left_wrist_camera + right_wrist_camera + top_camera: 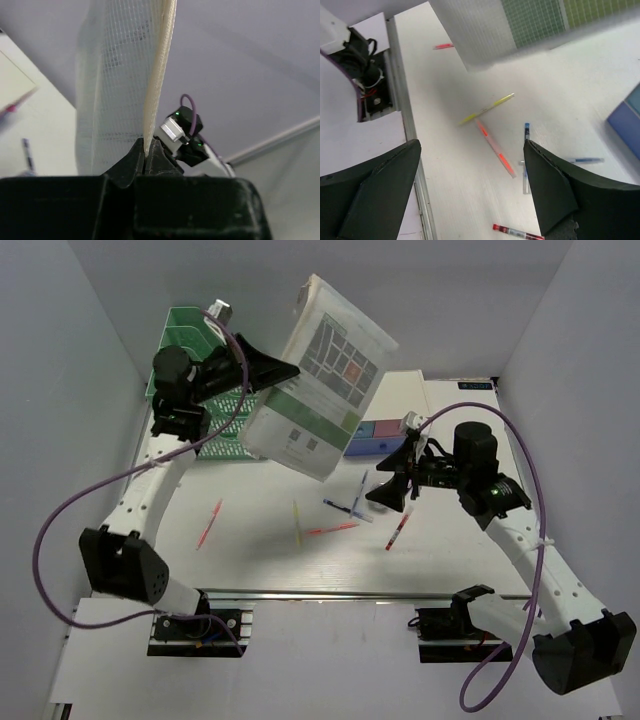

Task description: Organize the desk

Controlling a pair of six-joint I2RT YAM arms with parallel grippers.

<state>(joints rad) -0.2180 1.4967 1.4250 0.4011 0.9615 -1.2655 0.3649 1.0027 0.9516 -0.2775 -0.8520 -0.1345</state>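
Left gripper (292, 369) clenched on one edge of the mesh pouch (325, 380), which is held in the air above the desk (250, 565); right gripper (392, 492) spread wide, empty.

Desk: flat under both arms, loose pens on its middle. Pouch: long axis runs far-right to near-left in the top view and hangs to the right of the left claw; the left wrist view shows it edge-on, nipped between closed tips. Green basket (182, 328): far left corner, behind and under the left wrist, so on the opposite side of the claw from the pouch. If that is the drop-off, a swing left is needed. Left arm: raised, wrist turned right. Right arm: bent low, claw pointing left over the yellow pen (297, 524), orange pen (332, 529) and blue pen (357, 493); it is the nearer arm to these.
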